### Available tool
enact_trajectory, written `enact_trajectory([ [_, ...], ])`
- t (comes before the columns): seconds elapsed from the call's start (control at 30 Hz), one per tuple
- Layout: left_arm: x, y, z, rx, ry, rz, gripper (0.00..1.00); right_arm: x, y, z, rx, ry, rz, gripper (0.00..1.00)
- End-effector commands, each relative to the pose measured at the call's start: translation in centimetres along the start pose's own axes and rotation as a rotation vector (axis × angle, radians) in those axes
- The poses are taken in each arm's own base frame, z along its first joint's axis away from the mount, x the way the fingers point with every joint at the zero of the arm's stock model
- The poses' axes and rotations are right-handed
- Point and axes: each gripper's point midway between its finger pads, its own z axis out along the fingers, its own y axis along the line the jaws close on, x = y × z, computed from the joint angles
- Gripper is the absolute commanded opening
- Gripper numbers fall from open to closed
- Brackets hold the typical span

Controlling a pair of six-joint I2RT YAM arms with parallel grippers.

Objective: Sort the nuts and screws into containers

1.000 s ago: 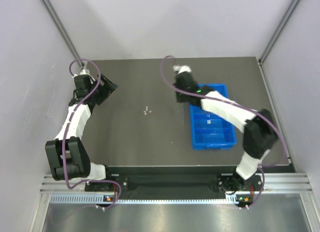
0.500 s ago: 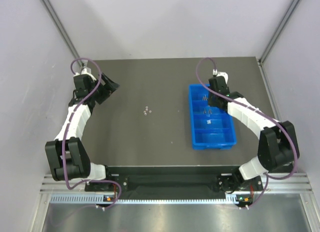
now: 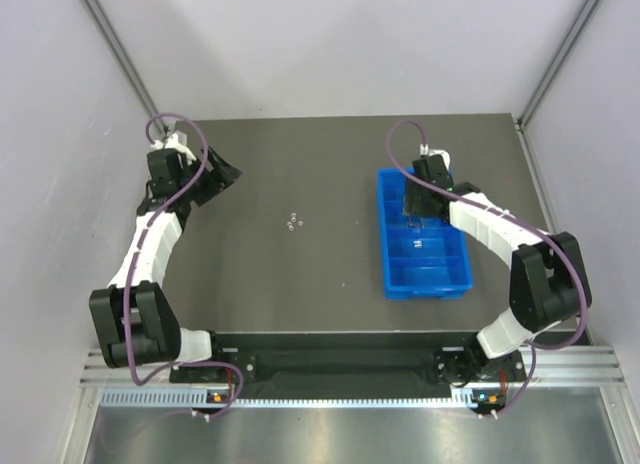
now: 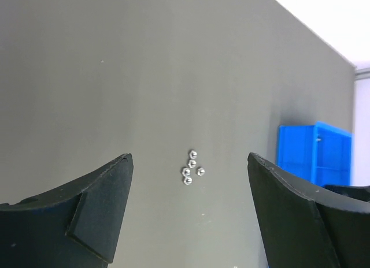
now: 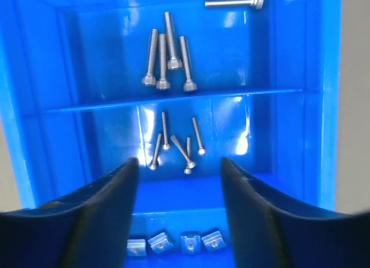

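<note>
Swinging across the table (image 3: 300, 284), the right gripper (image 5: 179, 164) now hangs over the tray (image 3: 428, 280), jaws spread, empty — screws (image 5: 173, 146) look delivered, loose nuts (image 4: 191, 167) waiting.

- Top view: the nuts (image 3: 294, 222) on the table (image 3: 300, 164) are mere specks; I cannot count them.
- Right wrist view: the tray (image 5: 329, 106) is cut off at top and bottom; the fingers (image 5: 98, 216) of my right hand (image 5: 178, 162) hide its nearest compartments' corners.
- Left wrist view: the tray is partly hidden behind my finger.
</note>
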Motion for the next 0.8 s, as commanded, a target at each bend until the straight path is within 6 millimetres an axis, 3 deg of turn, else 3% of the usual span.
enact_trajectory([
  [0.0,-1.4,-2.6,-1.3,0.036,-0.072,0.145,0.84,-5.4,1.8,-4.3,-0.092,-0.139,0.022,0.66],
  [0.1,-0.6,-3.2,-0.9,-0.001,-0.059,0.211,0.84,-7.6,5.2,-7.3,-0.174,-0.224,-0.037,0.81],
  [0.17,-0.4,-3.0,-0.9,-0.033,-0.042,0.252,0.84,-7.7,8.5,-8.7,-0.239,-0.244,-0.096,0.88],
  [0.2,0.6,-3.5,-0.5,-0.036,-0.016,0.286,0.84,-8.8,9.9,-9.7,-0.267,-0.272,-0.106,0.89],
  [0.23,0.8,-3.7,-0.5,-0.043,-0.003,0.299,0.83,-8.0,12.1,-9.7,-0.295,-0.257,-0.146,0.9],
  [0.3,1.8,-4.1,-0.1,-0.048,0.027,0.346,0.82,-8.4,14.5,-10.3,-0.337,-0.266,-0.165,0.91],
  [0.4,3.4,-4.4,0.4,-0.085,0.072,0.416,0.81,-6.9,18.6,-9.9,-0.415,-0.229,-0.204,0.91],
  [0.5,3.6,-4.2,0.5,-0.131,0.091,0.442,0.81,-4.7,22.9,-8.9,-0.503,-0.197,-0.241,0.9],
  [0.53,3.4,-4.1,0.5,-0.141,0.086,0.442,0.81,-3.0,24.5,-7.8,-0.512,-0.165,-0.274,0.9],
  [0.57,2.7,-3.6,0.2,-0.184,0.056,0.442,0.81,-3.0,25.7,-7.7,-0.521,-0.166,-0.286,0.89],
  [0.6,2.4,-3.5,0.0,-0.2,0.042,0.437,0.81,-1.2,26.8,-6.0,-0.506,-0.129,-0.323,0.89],
  [0.67,1.5,-2.7,-0.3,-0.259,0.002,0.436,0.81,-1.0,28.3,-5.3,-0.504,-0.128,-0.35,0.84],
  [0.7,1.0,-2.5,-0.7,-0.28,-0.019,0.431,0.82,0.3,29.0,-3.8,-0.482,-0.104,-0.378,0.83],
  [0.77,-0.1,-2.0,-1.5,-0.327,-0.066,0.426,0.83,0.0,30.1,-3.5,-0.476,-0.11,-0.394,0.8],
])
